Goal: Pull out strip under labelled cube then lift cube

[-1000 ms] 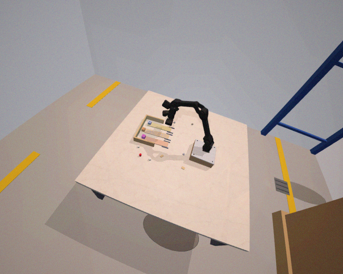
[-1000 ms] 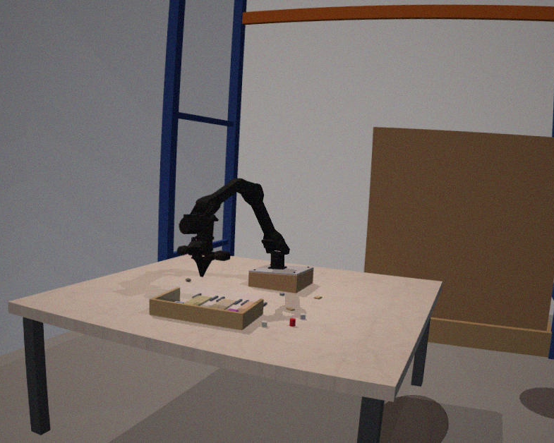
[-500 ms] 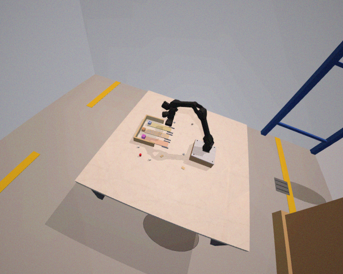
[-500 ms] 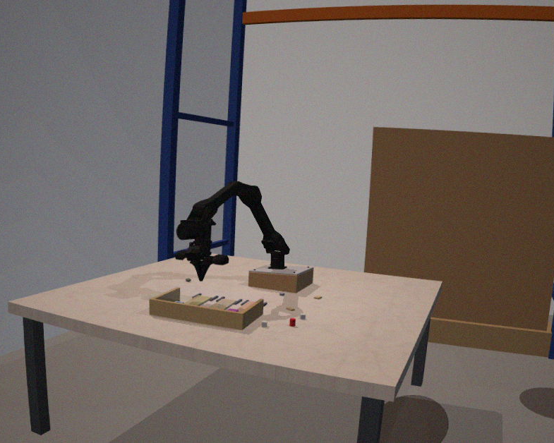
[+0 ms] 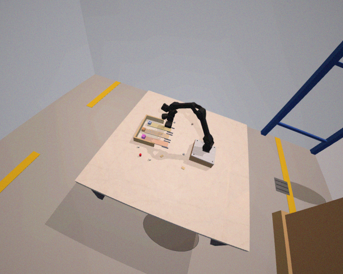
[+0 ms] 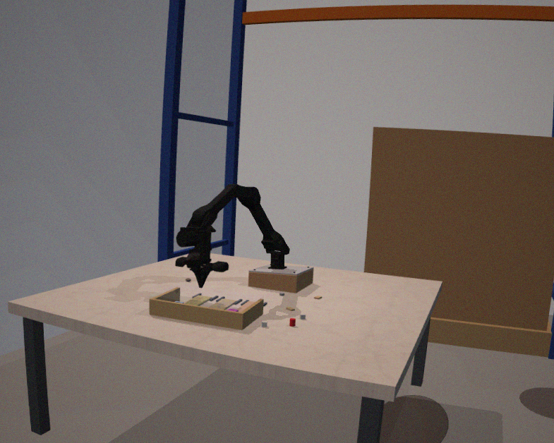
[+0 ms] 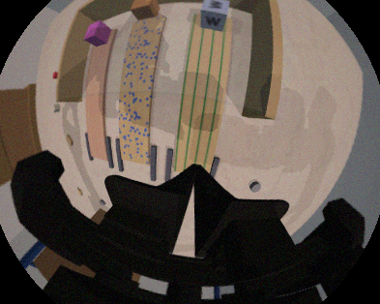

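The labelled cube (image 7: 214, 15) (image 5: 149, 122) is blue-grey with a dark W and rests on the far end of the green-striped strip (image 7: 202, 97) (image 5: 157, 126). An orange-brown cube (image 7: 145, 8) (image 5: 143, 129) sits at the far end of the blue-dotted strip (image 7: 138, 92). A magenta cube (image 7: 98, 33) (image 5: 143, 136) sits at the far end of the plain salmon strip (image 7: 97, 102) (image 5: 161, 142). My gripper (image 7: 195, 167) (image 5: 168, 126) (image 6: 200, 286) is shut and empty, pointing down above the near end of the green-striped strip.
A three-sided wooden tray (image 5: 144, 143) (image 6: 196, 317) (image 7: 276, 63) surrounds the strips, open toward the arm's base (image 5: 202, 153) (image 6: 279, 278). Dark rails (image 7: 153, 163) flank the near strip ends. A red cylinder (image 5: 140, 154) (image 6: 292, 322) and several small pieces lie on the table (image 5: 165, 188) (image 6: 334, 343).
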Tool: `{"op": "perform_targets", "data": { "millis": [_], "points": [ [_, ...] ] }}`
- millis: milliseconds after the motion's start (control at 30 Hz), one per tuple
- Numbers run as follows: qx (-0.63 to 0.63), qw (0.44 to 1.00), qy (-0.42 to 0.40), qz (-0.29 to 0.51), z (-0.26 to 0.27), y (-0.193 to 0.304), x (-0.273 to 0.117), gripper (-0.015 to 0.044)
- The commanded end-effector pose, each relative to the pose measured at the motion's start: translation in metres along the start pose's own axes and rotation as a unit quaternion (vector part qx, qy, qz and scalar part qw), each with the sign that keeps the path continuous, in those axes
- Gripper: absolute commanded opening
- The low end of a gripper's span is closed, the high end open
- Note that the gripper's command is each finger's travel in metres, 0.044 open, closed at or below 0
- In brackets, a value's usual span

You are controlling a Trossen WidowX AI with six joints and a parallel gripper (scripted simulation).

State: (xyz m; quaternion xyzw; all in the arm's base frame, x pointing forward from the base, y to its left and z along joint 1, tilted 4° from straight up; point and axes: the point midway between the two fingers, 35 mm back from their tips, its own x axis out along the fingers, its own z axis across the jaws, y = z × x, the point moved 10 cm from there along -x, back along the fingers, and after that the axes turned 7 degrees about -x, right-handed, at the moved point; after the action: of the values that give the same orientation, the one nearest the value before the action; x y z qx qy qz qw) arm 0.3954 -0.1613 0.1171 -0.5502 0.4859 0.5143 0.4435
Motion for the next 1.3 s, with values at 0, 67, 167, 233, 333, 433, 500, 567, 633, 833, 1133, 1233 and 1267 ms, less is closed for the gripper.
{"op": "perform_targets", "data": {
  "millis": [0, 67, 167, 233, 333, 433, 500, 567, 633, 833, 1133, 1233, 1267],
  "points": [
    [-0.003, 1.0, -0.006, 0.005, 0.001, 0.001, 0.011, 0.0],
    [-0.003, 1.0, -0.006, 0.005, 0.001, 0.001, 0.014, 0.0],
    [-0.003, 1.0, -0.006, 0.005, 0.002, 0.002, 0.019, 0.0],
    [-0.003, 1.0, -0.006, 0.005, 0.002, 0.002, 0.022, 0.0],
    [-0.003, 1.0, -0.006, 0.005, 0.002, 0.003, 0.027, 0.0],
    [-0.003, 1.0, -0.006, 0.005, 0.002, 0.003, 0.032, 0.0],
    [-0.003, 1.0, -0.006, 0.005, 0.003, 0.004, 0.035, 0.0],
    [-0.003, 1.0, -0.006, 0.005, 0.003, 0.004, 0.038, 0.0],
    [-0.003, 1.0, -0.006, 0.005, 0.003, 0.005, 0.039, 0.0],
    [-0.003, 1.0, -0.006, 0.005, 0.003, 0.005, 0.039, 0.0],
    [-0.003, 1.0, -0.006, 0.005, 0.003, 0.005, 0.039, 0.0],
    [-0.003, 1.0, -0.006, 0.005, 0.003, 0.005, 0.039, 0.0],
    [-0.003, 1.0, -0.006, 0.005, 0.003, 0.005, 0.039, 0.0]
  ]
}}
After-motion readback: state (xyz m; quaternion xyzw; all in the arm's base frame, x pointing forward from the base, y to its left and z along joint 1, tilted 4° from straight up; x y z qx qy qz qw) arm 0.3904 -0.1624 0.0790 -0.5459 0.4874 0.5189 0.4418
